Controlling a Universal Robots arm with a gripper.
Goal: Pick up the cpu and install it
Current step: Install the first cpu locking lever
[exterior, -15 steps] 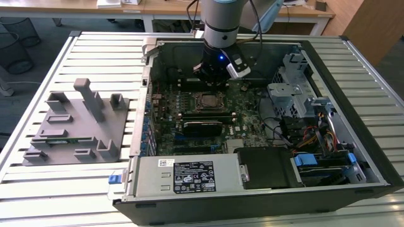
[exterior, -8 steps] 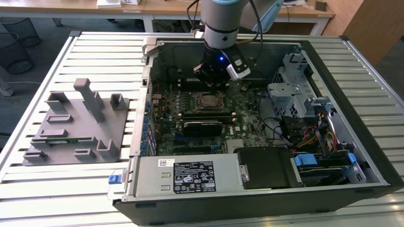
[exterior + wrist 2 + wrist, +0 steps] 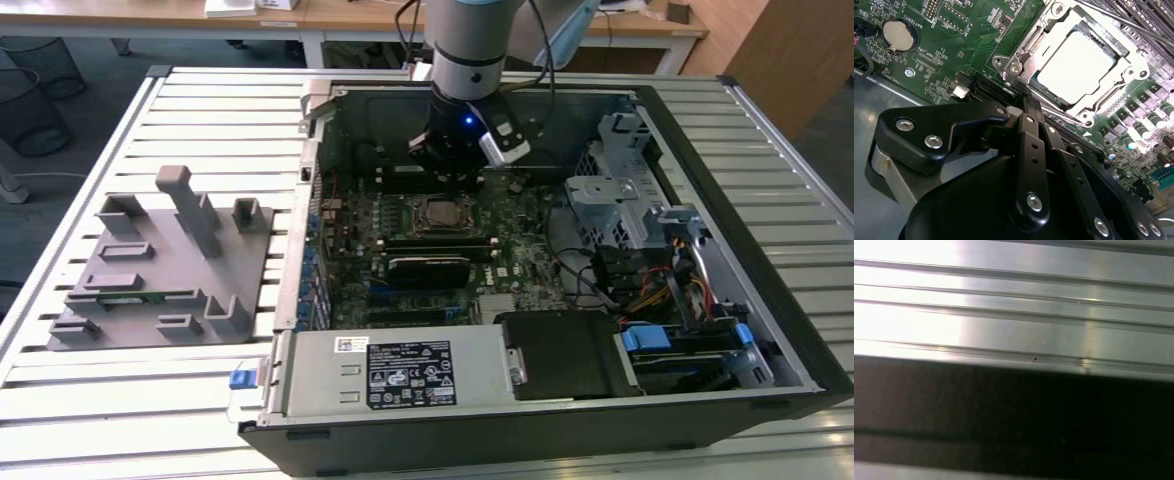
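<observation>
The cpu [image 3: 438, 213] lies flat in the dark socket frame [image 3: 438, 228] in the middle of the green motherboard [image 3: 514, 235], inside the open computer case. In the second wrist view the cpu [image 3: 1076, 67] shows a pale metal top inside the silver socket frame [image 3: 1019, 65], whose latch is shut. My gripper [image 3: 447, 178] hangs over the board just behind the socket. In the second wrist view my gripper [image 3: 1024, 102] has its black fingers [image 3: 1030, 130] pressed together with nothing between them, their tip a short way from the socket's edge.
A grey fixture plate [image 3: 154, 265] with upright pegs lies at the exterior view's left on the slatted metal table [image 3: 1014, 325]. In the case, a power supply [image 3: 400, 370] sits in front. A drive cage [image 3: 627, 195] and cables [image 3: 641, 275] are at the right.
</observation>
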